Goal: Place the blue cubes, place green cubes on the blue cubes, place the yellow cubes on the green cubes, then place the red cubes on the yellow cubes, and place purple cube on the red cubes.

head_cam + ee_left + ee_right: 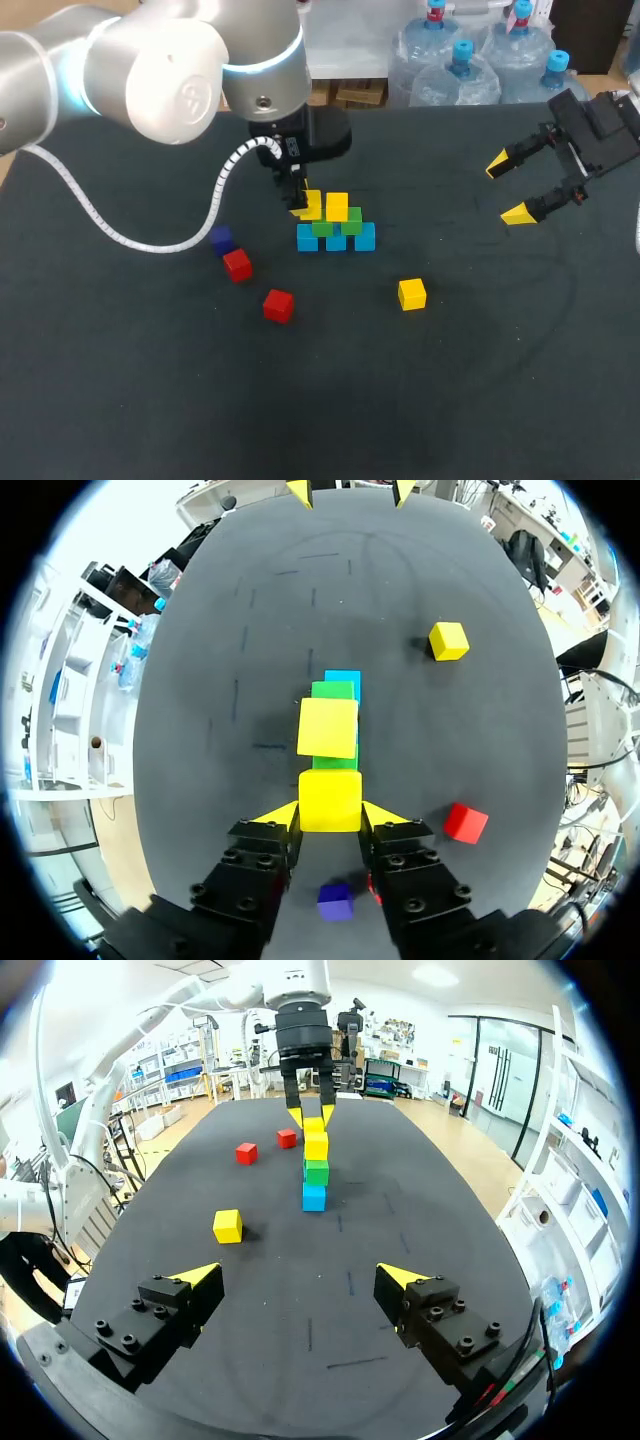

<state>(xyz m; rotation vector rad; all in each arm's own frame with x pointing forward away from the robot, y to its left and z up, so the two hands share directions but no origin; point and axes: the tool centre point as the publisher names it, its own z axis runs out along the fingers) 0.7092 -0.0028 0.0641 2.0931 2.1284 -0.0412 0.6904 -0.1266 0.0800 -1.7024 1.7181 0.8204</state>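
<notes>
Cubes with smooth plain faces are stacked at the dark table's middle: three blue cubes, two green cubes on them, one yellow cube on top. A second yellow cube is held in the left jaws beside it; the right jaws are spread wide, holding nothing, near the right edge. A third yellow cube, two red cubes and a purple cube lie loose toward the near edge.

The dark surface is carrying blue cubes centrally, a purple cube and two red cubes leftward, one yellow cube nearer, rightward.
</notes>
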